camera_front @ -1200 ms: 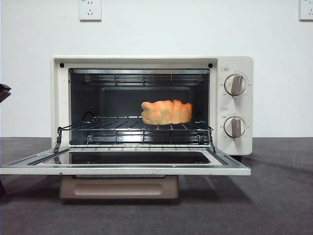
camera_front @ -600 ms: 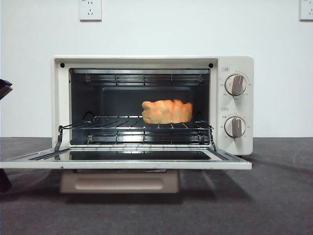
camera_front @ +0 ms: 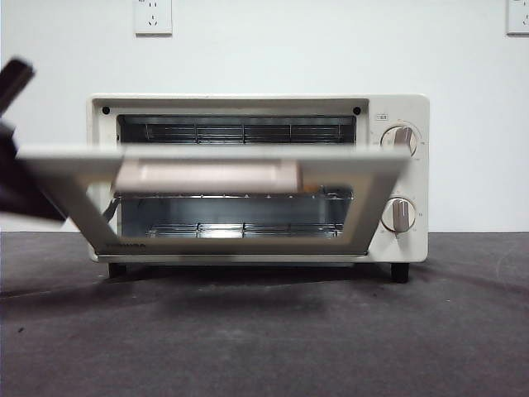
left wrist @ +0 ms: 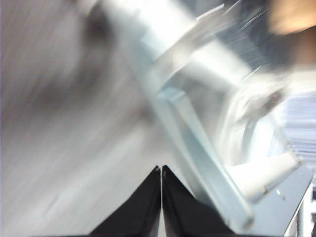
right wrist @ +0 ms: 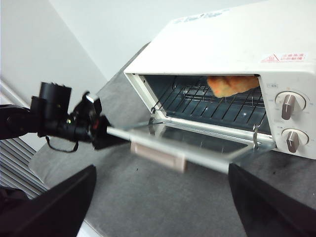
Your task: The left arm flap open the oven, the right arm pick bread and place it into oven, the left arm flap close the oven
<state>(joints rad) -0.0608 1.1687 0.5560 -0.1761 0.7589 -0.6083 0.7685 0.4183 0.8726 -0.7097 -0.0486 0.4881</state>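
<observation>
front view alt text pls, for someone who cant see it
A cream-white toaster oven stands on a dark table with its glass door half raised and blurred, handle toward the camera. The left gripper, dark, is at the door's edge.

The place looks like a robot test lab, not a home kitchen. A bare white wall [camera_front: 331, 50] carries 2 power sockets [camera_front: 152, 16], and 1 toaster oven [camera_front: 397, 107] stands alone on a dark grey table [camera_front: 331, 331] with black robot arms [right wrist: 54, 118] around it.
</observation>
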